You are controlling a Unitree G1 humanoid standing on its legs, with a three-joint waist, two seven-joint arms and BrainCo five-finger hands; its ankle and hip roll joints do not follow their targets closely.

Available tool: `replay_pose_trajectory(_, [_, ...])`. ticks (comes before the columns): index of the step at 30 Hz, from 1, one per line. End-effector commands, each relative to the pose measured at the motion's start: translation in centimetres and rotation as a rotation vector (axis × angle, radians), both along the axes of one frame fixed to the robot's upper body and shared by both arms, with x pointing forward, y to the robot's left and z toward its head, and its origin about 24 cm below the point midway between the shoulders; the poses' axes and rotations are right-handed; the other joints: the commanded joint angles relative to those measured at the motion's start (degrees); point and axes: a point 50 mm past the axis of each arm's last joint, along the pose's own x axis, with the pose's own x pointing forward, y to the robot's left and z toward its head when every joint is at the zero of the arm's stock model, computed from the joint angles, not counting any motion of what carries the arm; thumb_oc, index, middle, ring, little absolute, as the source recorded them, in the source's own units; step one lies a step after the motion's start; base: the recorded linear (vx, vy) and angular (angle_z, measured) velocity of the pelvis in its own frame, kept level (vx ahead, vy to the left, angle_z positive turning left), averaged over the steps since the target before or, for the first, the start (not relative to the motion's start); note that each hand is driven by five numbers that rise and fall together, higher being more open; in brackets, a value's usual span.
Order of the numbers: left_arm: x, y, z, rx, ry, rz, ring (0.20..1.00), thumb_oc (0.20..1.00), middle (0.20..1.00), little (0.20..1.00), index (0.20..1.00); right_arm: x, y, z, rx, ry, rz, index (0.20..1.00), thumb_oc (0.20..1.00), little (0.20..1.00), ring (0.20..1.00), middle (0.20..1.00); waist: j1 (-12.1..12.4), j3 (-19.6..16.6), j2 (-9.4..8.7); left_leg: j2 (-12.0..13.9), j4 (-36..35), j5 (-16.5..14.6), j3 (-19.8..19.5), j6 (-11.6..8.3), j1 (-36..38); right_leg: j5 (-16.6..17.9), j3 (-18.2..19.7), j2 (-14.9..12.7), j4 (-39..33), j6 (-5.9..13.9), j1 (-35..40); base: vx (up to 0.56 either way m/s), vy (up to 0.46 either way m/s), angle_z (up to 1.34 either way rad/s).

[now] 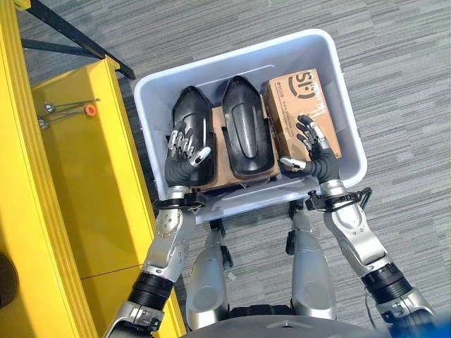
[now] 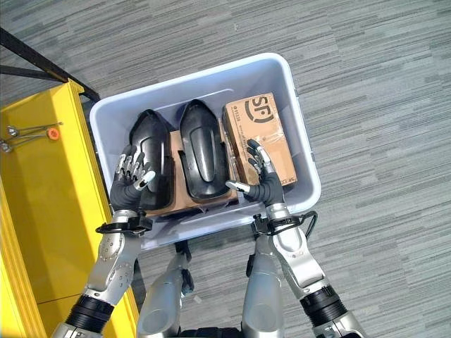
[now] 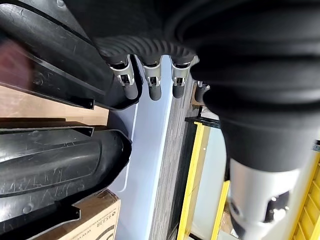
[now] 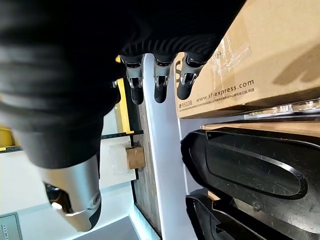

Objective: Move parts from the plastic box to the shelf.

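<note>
While both hands hover open over the plastic box [image 1: 352,151], neither holds anything. Two black moulded parts [image 1: 246,127] lie side by side in the box beside a cardboard carton [image 1: 299,105]. The left hand [image 1: 184,151] hangs over the outer part, the right hand [image 1: 313,148] over the carton. The parts look stiff, light and smooth; grip one by its rim.

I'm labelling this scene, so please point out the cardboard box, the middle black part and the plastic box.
cardboard box [image 1: 299,105], left eye view, on its printed top face.
middle black part [image 1: 245,127], left eye view, on its raised centre.
plastic box [image 1: 352,134], left eye view, on its right wall.
</note>
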Motion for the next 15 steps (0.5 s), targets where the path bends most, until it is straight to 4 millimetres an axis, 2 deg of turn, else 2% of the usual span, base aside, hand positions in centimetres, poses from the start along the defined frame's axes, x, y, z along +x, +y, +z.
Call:
replay_pose_trajectory(1, [-0.6,0.5,2.1,0.025,-0.125,0.02,1.0,1.0,1.0,1.0,1.0,0.5,1.0,1.3,0.045,-0.064,0.027,1.0,1.0,1.0,1.0,1.0,-0.01,-2.39,-1.01,0.05,4.32,-2.06,-2.34,-0.01,-1.33,-1.97,3.48,-4.07,8.79,2.3,-4.51,0.0,0.0,0.0])
replay_pose_trajectory(15, [-0.4,-0.1,2.3,0.001,-0.129,0.008,1.0,1.0,1.0,1.0,1.0,1.9,2.0,1.4,0.06,-0.051,0.009,1.0,1.0,1.0,1.0,1.0,0.92,-1.53,0.34,-0.88,4.68,-1.84,-3.65,0.2,-4.02,-1.33,2.82,-5.1,8.0,2.3,-5.55,0.0,0.008,0.04])
